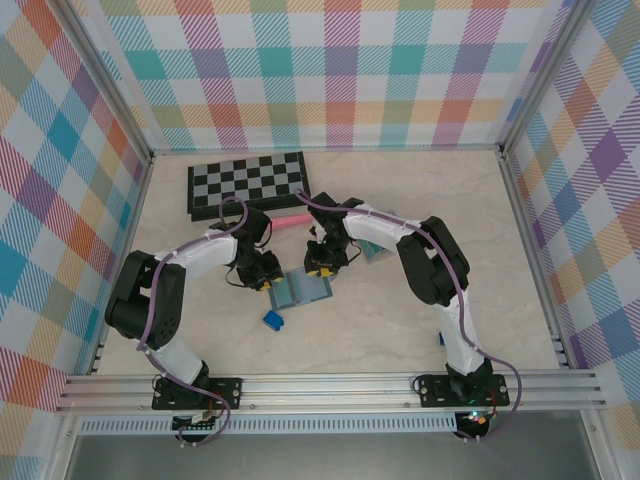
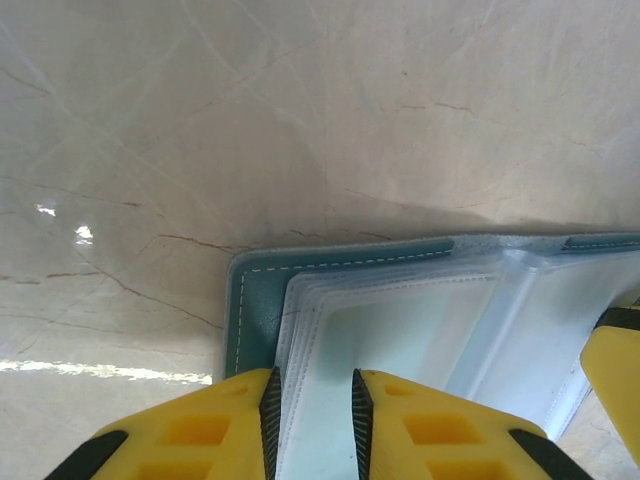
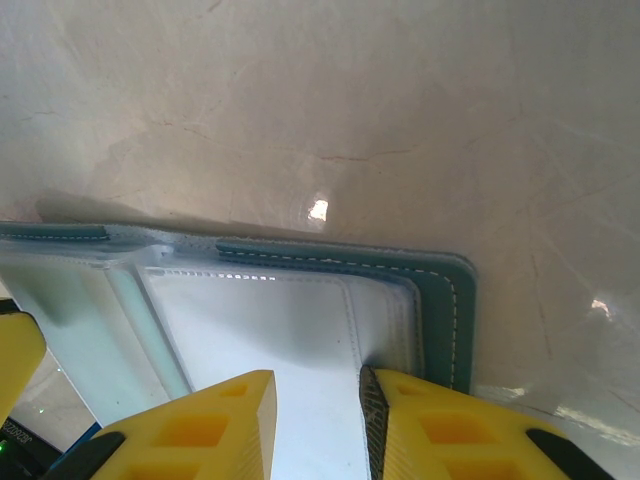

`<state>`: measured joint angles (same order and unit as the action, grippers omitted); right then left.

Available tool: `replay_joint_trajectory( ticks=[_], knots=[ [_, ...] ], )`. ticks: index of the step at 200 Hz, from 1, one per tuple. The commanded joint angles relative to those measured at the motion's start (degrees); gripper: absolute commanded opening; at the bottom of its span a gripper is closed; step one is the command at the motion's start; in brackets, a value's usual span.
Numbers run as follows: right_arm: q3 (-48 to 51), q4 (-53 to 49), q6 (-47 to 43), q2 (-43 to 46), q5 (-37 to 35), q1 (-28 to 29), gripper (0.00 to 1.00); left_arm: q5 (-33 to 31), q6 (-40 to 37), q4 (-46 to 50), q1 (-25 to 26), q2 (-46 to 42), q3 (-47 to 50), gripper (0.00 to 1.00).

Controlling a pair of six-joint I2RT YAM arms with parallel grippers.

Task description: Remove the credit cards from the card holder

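Looking down from the top view, you find the slate-blue book-style folding card holder (image 1: 303, 290) lying open on the pale marbled desk (image 1: 420, 330). Its long axis runs left to right between the arms. The left claw (image 1: 262, 272) sits at its left leaf and the right claw (image 1: 320, 266) at its right leaf, so neither arm is the nearer one. A small bright blue block (image 1: 273, 320) lies just beside the holder's near left corner, apart from both claws. The left wrist camera gives you what the overhead cannot. There the teal stitched cover (image 2: 245, 310) sits directly ahead of the left claw (image 2: 312, 425), and the stack of clear sleeves runs down into the narrow gap between the yellow fingers (image 2: 200, 430). The right wrist camera mirrors this, with the holder's far corner (image 3: 440, 300) just beyond the right claw (image 3: 315, 425) and a pale leaf showing in the slit. Both pairs of jaws stand close together, but you cannot tell whether they pinch a leaf or merely rest over it. You also cannot tell whether any sleeve holds a card.
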<state>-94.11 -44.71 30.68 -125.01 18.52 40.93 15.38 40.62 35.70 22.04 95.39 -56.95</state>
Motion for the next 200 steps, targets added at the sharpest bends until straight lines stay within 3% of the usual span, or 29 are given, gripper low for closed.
replay_joint_trajectory(
  ticks=[1,21,67,200],
  knots=[
    [-0.2,-1.1,-0.7,-1.3,0.4,0.3,0.30,-0.9,-0.8,1.4,0.5,-0.7,-1.2,0.28],
    [-0.1,-1.1,-0.7,-1.3,0.5,0.3,0.30,-3.2,-1.3,3.4,0.5,-1.0,-2.0,0.33],
    [-0.1,-1.1,-0.8,-1.4,0.2,0.3,0.30,-0.8,-1.4,1.3,1.0,-1.0,-1.6,0.28],
    [-0.4,-1.4,-1.0,-1.9,0.5,0.3,0.30,0.4,-1.0,-0.2,1.2,2.3,-1.7,0.29]
  ],
)
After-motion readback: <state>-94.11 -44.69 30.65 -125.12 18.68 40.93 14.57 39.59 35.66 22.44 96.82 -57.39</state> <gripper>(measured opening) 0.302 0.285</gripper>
